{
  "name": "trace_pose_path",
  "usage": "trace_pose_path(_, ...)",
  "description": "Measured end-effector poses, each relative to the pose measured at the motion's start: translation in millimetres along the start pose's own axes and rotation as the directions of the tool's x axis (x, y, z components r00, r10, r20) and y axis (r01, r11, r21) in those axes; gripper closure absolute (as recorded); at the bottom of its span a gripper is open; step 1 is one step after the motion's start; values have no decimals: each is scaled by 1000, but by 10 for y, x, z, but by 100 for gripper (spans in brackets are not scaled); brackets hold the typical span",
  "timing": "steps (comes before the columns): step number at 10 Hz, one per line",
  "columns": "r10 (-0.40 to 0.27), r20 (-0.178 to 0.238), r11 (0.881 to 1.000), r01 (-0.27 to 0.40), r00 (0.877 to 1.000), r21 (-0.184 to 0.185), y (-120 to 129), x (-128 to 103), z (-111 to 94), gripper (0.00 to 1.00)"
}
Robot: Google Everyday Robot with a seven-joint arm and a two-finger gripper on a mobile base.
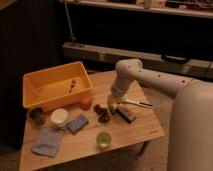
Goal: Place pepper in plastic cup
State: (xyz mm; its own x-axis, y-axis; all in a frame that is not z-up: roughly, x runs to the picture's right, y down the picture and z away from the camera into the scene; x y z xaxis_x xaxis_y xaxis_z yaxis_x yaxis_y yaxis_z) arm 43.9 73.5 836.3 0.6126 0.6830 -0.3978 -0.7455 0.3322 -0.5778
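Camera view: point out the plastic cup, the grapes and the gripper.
plastic cup [103,140]: camera view, middle of the cup, near the table's [145,126] front edge.
grapes [103,115]: camera view, middle of the cluster.
gripper [111,107]: camera view, its tip, low over the table beside the grapes.
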Motion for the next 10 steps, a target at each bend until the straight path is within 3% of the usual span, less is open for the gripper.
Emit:
trace_pose_path(3,-4,0,1000,4,1000,-5,-49,-20,132,52)
trace_pose_path(7,41,20,999,-41,999,14,-489,-85,155,52)
trace_pose_path(10,54,13,998,-54,998,19,-604,-61,258,52)
